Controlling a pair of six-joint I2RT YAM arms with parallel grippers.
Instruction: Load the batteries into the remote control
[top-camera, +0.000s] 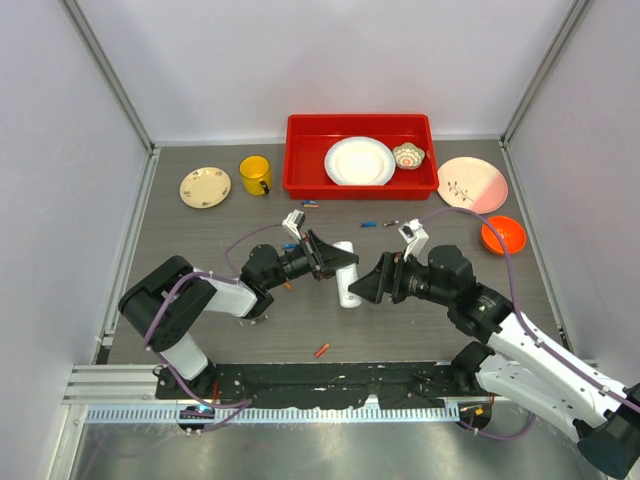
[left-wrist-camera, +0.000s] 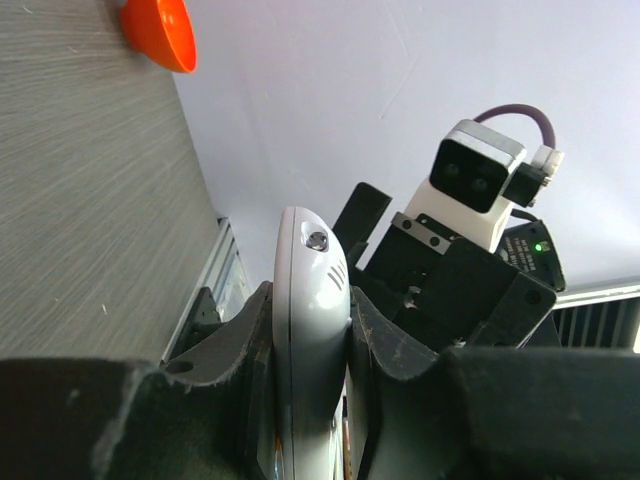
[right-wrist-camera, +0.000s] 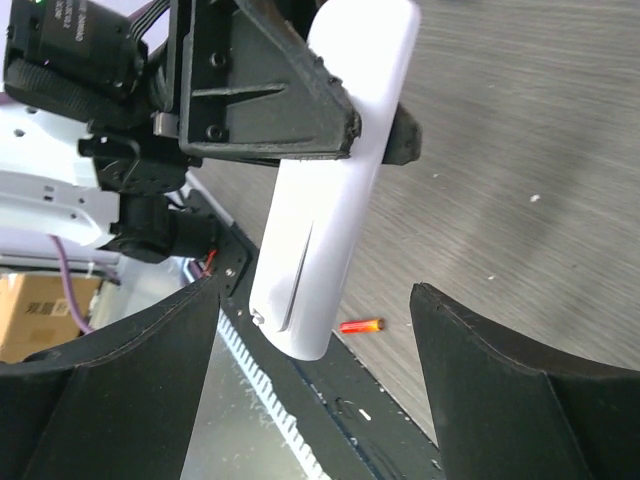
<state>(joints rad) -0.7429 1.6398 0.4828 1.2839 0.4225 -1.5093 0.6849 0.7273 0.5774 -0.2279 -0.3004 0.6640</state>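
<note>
Plainly, the left gripper (top-camera: 330, 258) is clamped on the remote control (top-camera: 347, 275), held at mid-table between the two arms. The right gripper (top-camera: 368, 286) stands just right of it with jaws spread wide, holding nothing.

View differences:
- Only the top view gives the whole layout.
- Only the left wrist view shows both fingers (left-wrist-camera: 385, 345) pressed against the handset's broad faces. It also shows the handset's end, with a small round stud and short slots.
- Only the right wrist view shows the handset's plain white face with one long seam, its lower end free. The right fingers (right-wrist-camera: 120, 390) stand clear on either side.

Count:
- Remote: one.
- Batteries (top-camera: 369, 224): four sure on the table. One blue and one dark lie near the red tray (top-camera: 360, 188), another lies left of them, and an orange-red one is close to the near edge. Coloured specks by the left arm are too small to tell.
- Plates: three, namely a cream plate (top-camera: 205, 186), a white plate (top-camera: 358, 161) in the tray and a pink-and-white plate (top-camera: 472, 184).
- Bowls: two, a patterned bowl (top-camera: 408, 155) in the tray and an orange bowl (top-camera: 502, 234) at right.
- Yellow mug (top-camera: 255, 175): one.
</note>
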